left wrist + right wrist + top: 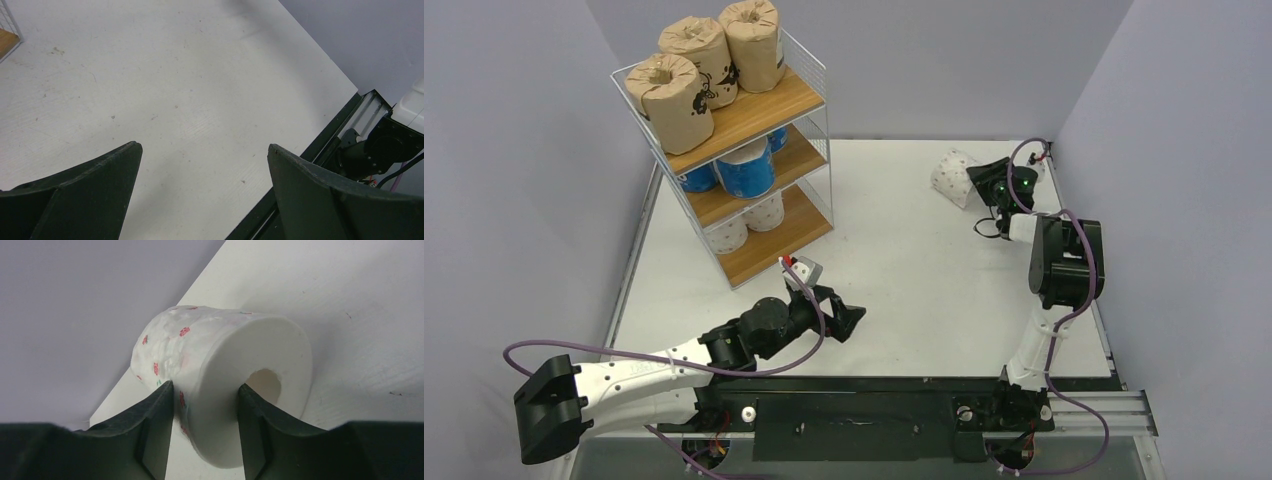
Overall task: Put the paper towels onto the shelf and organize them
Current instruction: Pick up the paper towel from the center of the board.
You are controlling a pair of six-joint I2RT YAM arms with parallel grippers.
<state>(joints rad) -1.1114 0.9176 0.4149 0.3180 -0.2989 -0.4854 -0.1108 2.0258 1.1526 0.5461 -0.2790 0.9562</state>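
The shelf (769, 250) stood at the far left of the worktop (904, 280). Its top board carried 3 brown-wrapped rolls (699, 60) with dark print, standing on end in a row, each touching its neighbour. The middle board held the blue-wrapped rolls (746, 170), of which 3 showed at least in part. On the bottom board 2 white rolls (764, 210) sat side by side toward the back, with the front of that board bare.

Just in front of the shelf, the left pincer (852, 320) hovered well above the worktop and pointed right. In the left wrist view the left pincer (204, 146) had its fingers spread wide with nothing between them, only bare worktop (175, 75) below and a corner of the shelf (7, 35) at the upper left.

At the far right, near the back wall, 1 flower-printed roll (951, 177) lay tilted, well apart from the shelf. The right pincer (972, 185) met it from the right. In the right wrist view the right pincer (205, 387) was clamped on the flower-printed roll (250, 350), 1 finger against its printed side and the other on the flat end beside the core hole. I could not tell whether the roll rested on the worktop or hung just above it.
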